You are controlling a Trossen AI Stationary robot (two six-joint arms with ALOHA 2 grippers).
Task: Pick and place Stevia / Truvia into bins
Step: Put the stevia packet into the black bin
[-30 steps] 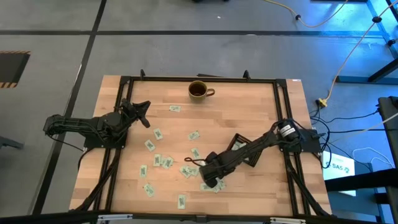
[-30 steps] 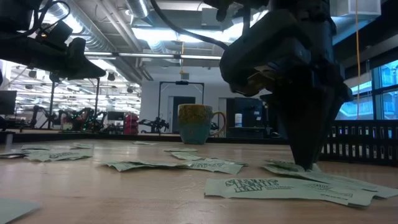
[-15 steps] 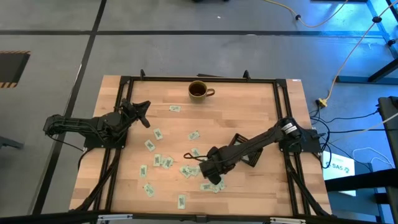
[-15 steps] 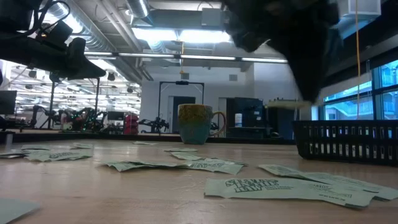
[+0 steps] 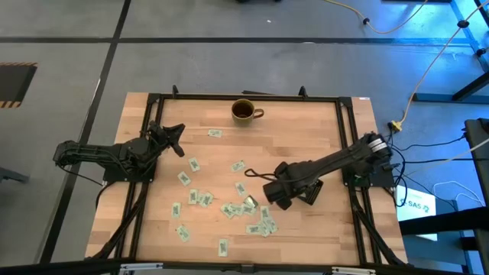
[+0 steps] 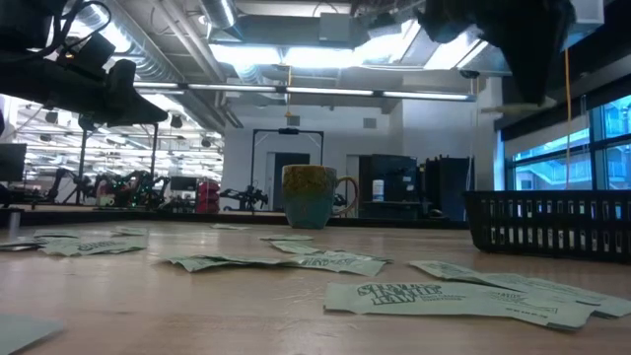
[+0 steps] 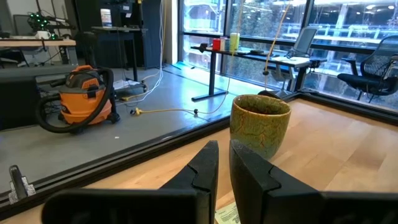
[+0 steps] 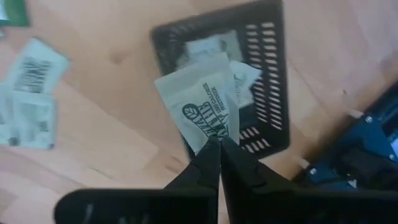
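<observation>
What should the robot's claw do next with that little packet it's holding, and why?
Probably carry it a bit farther over the black bin and then let go. The right claw is shut on a sachet, lifted off the table with the bin just beyond it, and a few sachets already lie inside. The left claw waits at the table's left side.

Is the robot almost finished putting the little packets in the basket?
Not nearly. A few packets already lie in the black basket. The right gripper holds one packet above it. Many more packets remain scattered on the table; the left gripper waits aside.
</observation>
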